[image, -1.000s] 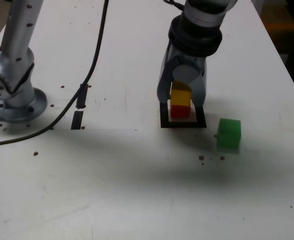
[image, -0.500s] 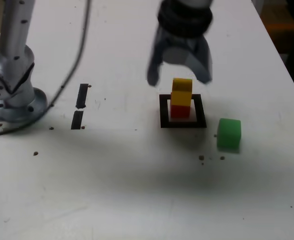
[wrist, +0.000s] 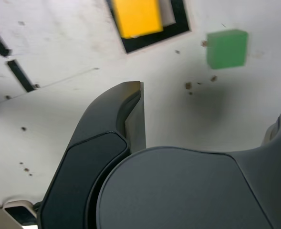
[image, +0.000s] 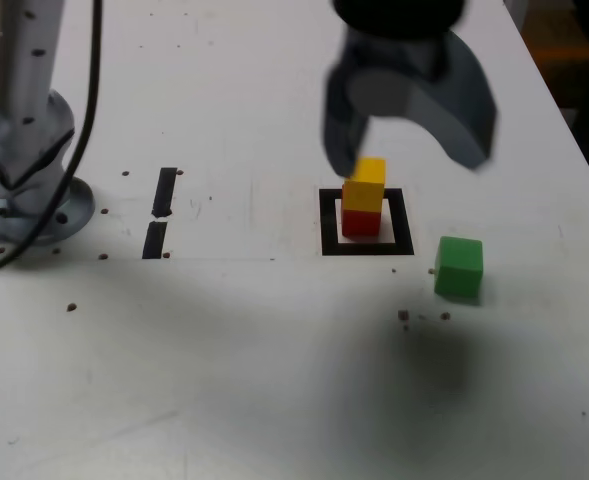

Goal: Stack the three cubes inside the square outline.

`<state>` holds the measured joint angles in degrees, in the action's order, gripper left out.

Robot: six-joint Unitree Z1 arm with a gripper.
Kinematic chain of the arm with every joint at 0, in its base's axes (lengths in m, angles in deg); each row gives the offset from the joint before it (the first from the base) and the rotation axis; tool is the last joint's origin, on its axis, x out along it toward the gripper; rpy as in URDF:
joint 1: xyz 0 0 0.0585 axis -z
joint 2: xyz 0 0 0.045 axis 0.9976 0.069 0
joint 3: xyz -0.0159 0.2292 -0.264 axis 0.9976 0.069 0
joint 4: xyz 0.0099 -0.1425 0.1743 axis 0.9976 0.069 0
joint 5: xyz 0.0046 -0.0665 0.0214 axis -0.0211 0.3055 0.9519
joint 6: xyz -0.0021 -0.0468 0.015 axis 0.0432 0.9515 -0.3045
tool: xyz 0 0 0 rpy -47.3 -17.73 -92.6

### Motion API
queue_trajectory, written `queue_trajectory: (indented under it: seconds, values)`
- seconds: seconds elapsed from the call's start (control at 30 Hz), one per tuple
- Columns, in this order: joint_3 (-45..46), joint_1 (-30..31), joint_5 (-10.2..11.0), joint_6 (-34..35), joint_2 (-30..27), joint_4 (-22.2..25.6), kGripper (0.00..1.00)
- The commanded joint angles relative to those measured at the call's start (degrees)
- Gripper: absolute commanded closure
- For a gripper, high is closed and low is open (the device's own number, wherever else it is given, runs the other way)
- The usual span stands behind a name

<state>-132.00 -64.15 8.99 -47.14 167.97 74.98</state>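
On the white bench point(image: 224, 380), nearest of the task's things, the green cube point(image: 459, 266) sits alone at the exterior view's right, just outside the square outline point(image: 366, 245) and apart from it. Inside that black tape frame the red cube point(image: 361, 220) carries the yellow cube point(image: 366, 181), a 2-high stack, the yellow one looking set slightly toward the right. Above and in front of it hangs the gripper point(image: 409, 140), jaws spread wide and empty. Farther left lie 2 short tape strips point(image: 160, 212) and the arm's base point(image: 29, 190). The risk I see: a finger sweeping low toward green could clip the stack and topple it.
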Motion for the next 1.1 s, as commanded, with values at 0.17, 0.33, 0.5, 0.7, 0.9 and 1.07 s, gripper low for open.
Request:
queue_trajectory:
  seconds: [0.17,0.33,0.5,0.7,0.9,1.07]
  values:
    - [-4.9,0.5,1.0,-1.0,9.0,0.7,0.02]
    - [-6.4,-0.2,2.1,-1.1,13.2,0.7,0.05]
    - [-6.2,-1.5,1.8,-1.4,17.0,0.7,0.11]
    - [-6.2,-3.0,1.6,-2.4,20.4,0.7,0.18]
    - [-9.4,-3.1,3.4,-2.5,21.2,0.6,0.52]
    - [-10.2,-2.8,3.3,-2.2,20.9,0.7,0.70]
